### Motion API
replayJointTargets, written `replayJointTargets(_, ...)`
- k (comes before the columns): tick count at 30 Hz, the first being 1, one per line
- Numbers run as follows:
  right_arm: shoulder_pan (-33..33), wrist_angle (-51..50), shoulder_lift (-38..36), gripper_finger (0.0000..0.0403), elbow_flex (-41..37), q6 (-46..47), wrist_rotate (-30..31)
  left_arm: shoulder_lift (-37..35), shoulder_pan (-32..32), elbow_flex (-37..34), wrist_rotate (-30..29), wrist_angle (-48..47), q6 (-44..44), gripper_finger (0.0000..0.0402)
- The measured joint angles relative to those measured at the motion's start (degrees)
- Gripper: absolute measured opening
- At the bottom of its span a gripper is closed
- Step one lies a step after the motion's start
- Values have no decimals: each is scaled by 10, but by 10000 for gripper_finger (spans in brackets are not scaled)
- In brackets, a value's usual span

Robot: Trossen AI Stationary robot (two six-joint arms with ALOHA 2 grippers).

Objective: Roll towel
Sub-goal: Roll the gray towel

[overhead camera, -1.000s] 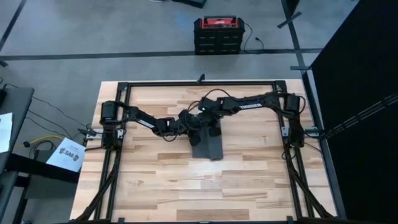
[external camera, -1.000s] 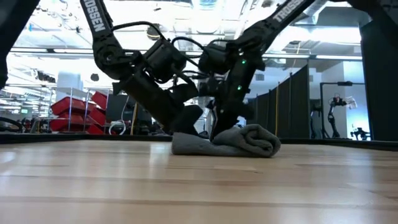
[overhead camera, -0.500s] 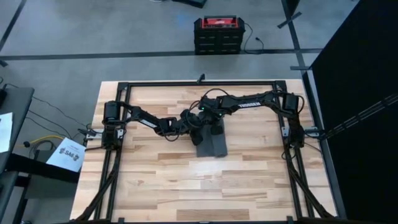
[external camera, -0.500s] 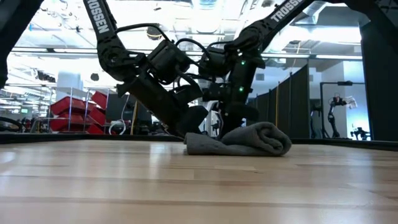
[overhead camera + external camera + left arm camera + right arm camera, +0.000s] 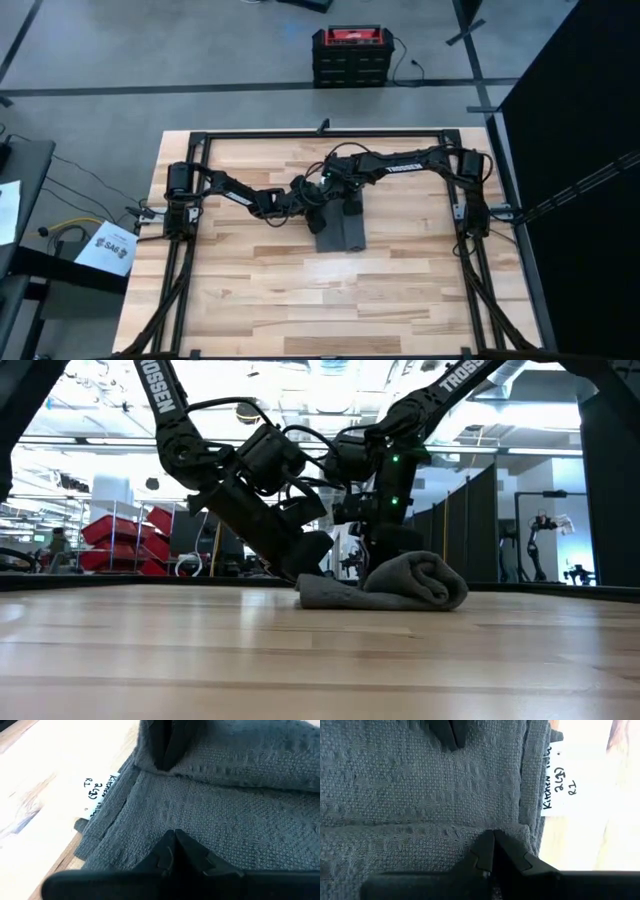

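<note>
We see the towel (image 5: 342, 232), dk grey woven cloth w/ white handwritten tag (image 5: 101, 793), part-rolled near mid surface (image 5: 240, 290), flat end trailing.

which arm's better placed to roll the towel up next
Right, probably: the right claw sits behind the rolled part of the towel, while the left claw is down at its flat tail.

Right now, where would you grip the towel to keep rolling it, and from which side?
Probably the rolled hump, from above, both grippers spread along its length. The towel is part rolled: a thick roll at one end, a flat tail lying on the table. The tail is too thin to pinch well.
</note>
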Motion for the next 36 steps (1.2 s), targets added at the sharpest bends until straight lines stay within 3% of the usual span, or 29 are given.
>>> replayJointTargets(10,15,43,-32,0,-1,1,3,0,0,-2,-2,7,5,0)
replayJointTargets(19,21,80,-9,0,-18,-2,-54,0,-1,-3,-3,9,13,0)
replayJointTargets(36,-9,55,-6,0,-38,21,-10,0,-2,-1,-2,0,17,0)
